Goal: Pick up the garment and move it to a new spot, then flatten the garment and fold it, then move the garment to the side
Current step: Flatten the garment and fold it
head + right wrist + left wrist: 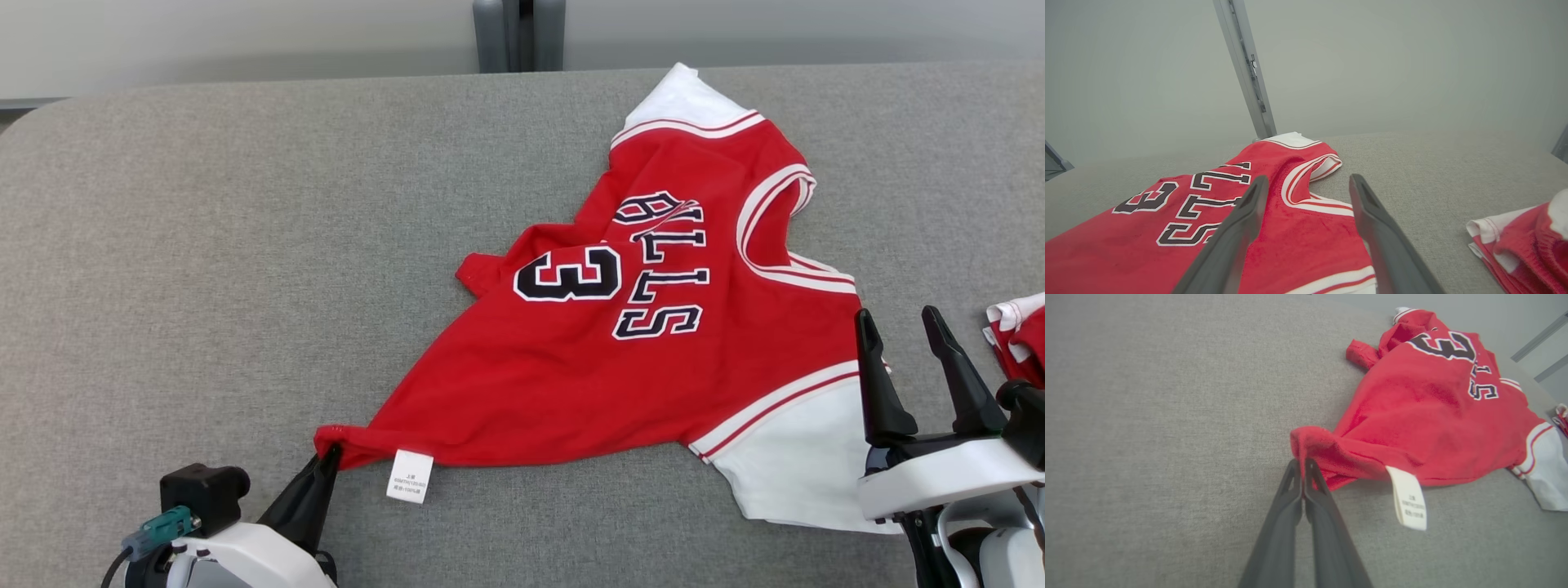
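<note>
Head view: grey fabric-covered table [204,245], grey upright post [518,33] at its far edge, pale wall behind. Second red-and-white garment [1016,335] is bunched at the right edge, just right of the right gripper [896,314] and apart from the red jersey [653,367]. White care label [410,475] hangs off the jersey hem and lies on the table just right of the left gripper [329,457]

Left arm comes in low from the near-left corner, fingers angled up and right, tips down at table level. Its fingers are pinched together on the jersey's near-left hem corner; left wrist view shows red cloth bunched right at the tips

Right arm comes in from the near right, fingers pointing to the far side. Its fingers are spread wide with nothing held; right wrist view puts the jersey's neck opening between them, left finger over the red chest panel

Jersey lies right of centre on the table, print side up, neck opening toward the right, one white sleeve at the far side, the other near, just left of the right gripper. Body is drawn to a point toward the left gripper, wrinkled, not flat
</note>
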### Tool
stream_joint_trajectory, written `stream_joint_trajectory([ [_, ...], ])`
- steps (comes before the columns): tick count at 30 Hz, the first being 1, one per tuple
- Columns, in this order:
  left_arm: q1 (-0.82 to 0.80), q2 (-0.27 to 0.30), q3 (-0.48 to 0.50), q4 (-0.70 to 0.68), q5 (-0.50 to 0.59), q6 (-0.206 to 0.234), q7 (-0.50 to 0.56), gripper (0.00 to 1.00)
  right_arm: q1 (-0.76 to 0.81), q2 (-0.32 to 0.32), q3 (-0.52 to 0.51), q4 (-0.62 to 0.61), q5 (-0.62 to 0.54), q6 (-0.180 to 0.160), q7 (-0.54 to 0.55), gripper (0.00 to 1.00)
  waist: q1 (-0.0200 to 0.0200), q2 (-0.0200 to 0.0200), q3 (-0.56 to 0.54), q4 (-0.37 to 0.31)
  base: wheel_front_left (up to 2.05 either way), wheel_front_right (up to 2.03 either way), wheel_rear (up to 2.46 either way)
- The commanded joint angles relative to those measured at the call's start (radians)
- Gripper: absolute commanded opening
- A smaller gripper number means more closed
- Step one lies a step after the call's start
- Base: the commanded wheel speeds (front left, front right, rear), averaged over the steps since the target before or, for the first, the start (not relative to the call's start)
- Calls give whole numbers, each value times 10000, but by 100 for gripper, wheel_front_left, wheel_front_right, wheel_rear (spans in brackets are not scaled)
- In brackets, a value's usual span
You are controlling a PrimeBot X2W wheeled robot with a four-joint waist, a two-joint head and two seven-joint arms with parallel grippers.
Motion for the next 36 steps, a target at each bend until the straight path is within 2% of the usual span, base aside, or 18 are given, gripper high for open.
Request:
stream_joint_trajectory([
  [1,-118,-32,82,249,-78,75,-90,100,-76,-47,-26,-45,-97,-4,73,100,0,-1,-71,42,0,0,0],
  [6,-211,-61,275,689,-5,351,-287,100,38,-48,-153,-205,-134,-4,164,100,0,-1,-296,43,0,0,0],
  [10,-307,-32,769,733,132,855,-828,100,139,-47,-447,-361,-169,-4,165,100,0,-1,-458,16,0,0,0],
  [15,-586,-18,1343,290,277,1396,-1445,100,98,-47,-744,-572,-256,-4,157,100,0,-1,-717,-88,0,0,0],
  [20,-935,-71,1494,-258,500,1626,-1870,100,46,-47,-784,-723,-393,-4,180,100,0,-1,-952,-193,0,0,0],
  [28,-1239,-28,1396,-949,1192,2007,-2393,100,158,-54,38,-595,-599,-4,269,100,0,-1,-1398,-478,0,0,0],
  [36,-148,59,1093,-1204,1370,2271,-2171,100,552,-48,515,-415,-492,-4,74,100,0,-1,-1839,-568,0,0,0],
])
